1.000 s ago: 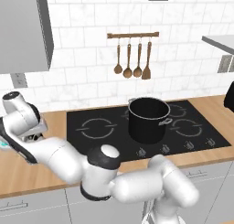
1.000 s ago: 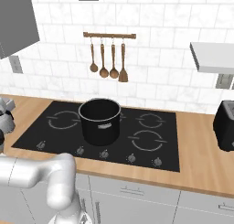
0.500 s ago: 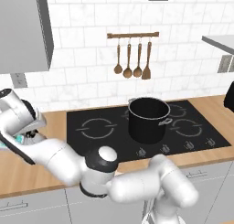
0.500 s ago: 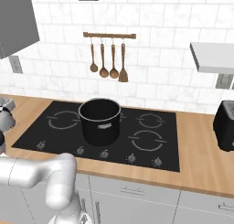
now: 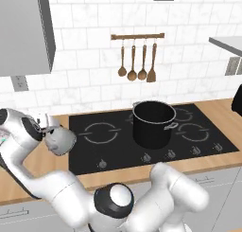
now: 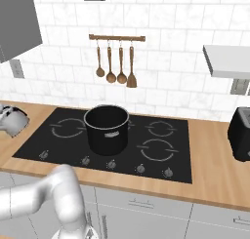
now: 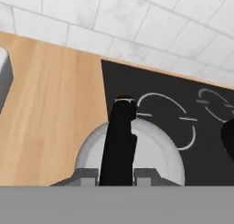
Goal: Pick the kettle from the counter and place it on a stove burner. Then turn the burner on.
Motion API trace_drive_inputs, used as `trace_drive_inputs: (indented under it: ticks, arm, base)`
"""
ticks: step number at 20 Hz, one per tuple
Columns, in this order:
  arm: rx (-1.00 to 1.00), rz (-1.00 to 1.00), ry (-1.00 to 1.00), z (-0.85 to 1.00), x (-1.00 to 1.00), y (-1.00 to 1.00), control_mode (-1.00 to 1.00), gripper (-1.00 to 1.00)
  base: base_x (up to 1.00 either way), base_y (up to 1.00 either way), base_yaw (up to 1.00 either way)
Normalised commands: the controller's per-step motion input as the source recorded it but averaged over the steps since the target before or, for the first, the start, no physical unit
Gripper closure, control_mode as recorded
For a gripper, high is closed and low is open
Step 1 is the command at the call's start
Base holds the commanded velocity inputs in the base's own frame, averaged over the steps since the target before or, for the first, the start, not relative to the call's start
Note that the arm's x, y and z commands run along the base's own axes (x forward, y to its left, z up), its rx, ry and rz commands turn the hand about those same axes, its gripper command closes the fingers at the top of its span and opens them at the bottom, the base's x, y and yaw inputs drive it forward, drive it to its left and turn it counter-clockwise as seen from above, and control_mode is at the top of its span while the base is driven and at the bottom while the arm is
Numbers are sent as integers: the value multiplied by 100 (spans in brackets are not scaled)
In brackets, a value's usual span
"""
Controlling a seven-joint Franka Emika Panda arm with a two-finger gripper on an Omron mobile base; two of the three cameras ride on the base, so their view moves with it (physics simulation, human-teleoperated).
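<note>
In the hand view the kettle [image 7: 130,147] was cut off at its lower part, its black handle [image 7: 118,145] running down out of sight, and the end effector's fingertips could not be made out against it (whether they were closed on it was not discernible). A grey object [image 7: 3,77] on the worktop [image 7: 50,109] was clipped by the left edge. In the right base view the toaster-like black appliance [image 6: 240,134] was cut by the right edge.

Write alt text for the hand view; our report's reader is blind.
Seen from above, a squat silver-grey metal kettle with a black arched handle sits at the frame's bottom, lifted above the light wooden counter and the black glass cooktop, near a pale ring burner. White tiles behind.
</note>
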Motion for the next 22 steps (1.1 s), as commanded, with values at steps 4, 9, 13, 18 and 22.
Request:
trace_drive_inputs:
  ticks: [4,9,13,18,22]
  arm:
    - [2,-3,-23,2,41,-100,-100,100]
    - [14,0,-7,14,70,-100,-100,100]
    - [25,0,0,34,79,-98,-100,100]
    - [4,1,0,3,22,-29,-100,100]
    - [7,0,-2,6,59,-40,-100,100]
  base:
    - [0,0,0]
    - [0,0,0]
    - [0,0,0]
    - [0,0,0]
    - [0,0,0]
